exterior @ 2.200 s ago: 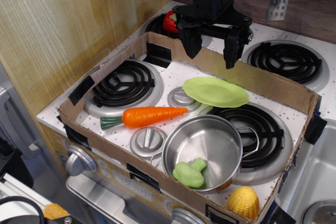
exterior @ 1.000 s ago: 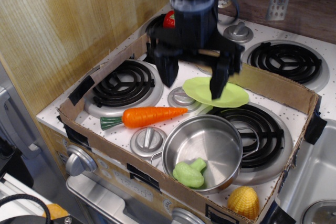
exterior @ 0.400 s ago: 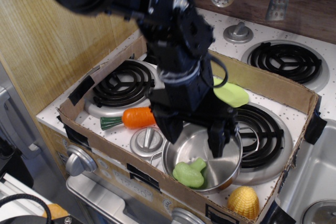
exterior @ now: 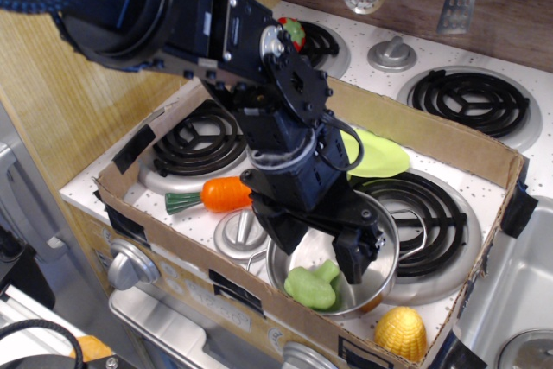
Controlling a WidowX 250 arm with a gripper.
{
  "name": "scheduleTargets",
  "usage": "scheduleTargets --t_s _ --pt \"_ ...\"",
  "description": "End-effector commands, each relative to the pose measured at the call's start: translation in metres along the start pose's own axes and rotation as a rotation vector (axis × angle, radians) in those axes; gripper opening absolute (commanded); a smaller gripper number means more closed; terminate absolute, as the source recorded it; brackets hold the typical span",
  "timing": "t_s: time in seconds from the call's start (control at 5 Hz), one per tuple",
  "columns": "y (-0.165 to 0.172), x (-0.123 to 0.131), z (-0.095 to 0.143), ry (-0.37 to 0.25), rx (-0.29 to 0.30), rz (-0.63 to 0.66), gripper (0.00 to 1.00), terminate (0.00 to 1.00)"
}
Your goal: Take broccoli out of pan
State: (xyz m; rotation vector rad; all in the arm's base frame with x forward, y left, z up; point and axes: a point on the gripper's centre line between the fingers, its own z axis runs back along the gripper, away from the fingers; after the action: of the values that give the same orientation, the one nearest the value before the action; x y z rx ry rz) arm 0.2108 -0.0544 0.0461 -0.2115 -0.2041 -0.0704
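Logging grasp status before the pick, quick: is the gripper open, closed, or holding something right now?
Gripper: open, holding nothing; its fingers hang spread over the pan, above the broccoli.

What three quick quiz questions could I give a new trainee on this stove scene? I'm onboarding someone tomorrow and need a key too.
1. True or false: the broccoli lies inside the pan.
2. Which object lies inside the cardboard box, near its front right corner? A) the carrot B) the yellow corn C) the green plate
3. Fill in: the pincer is open, its fingers lowered into the ____.

Key: 1 true; 2 B; 3 pan.
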Motion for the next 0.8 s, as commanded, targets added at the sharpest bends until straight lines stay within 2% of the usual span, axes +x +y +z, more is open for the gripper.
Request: scheduleTargets --t_s 0.0,0.4,0.6 --pt "-0.007 0.001 -0.006 -0.05 0.042 -0.038 1.0 0.0" --pt "-0.003 -0.003 -0.017 -0.087 0.094 -0.035 1.0 0.0" --pt "0.002 -0.004 -0.019 -0.083 0.08 -0.038 1.0 0.0"
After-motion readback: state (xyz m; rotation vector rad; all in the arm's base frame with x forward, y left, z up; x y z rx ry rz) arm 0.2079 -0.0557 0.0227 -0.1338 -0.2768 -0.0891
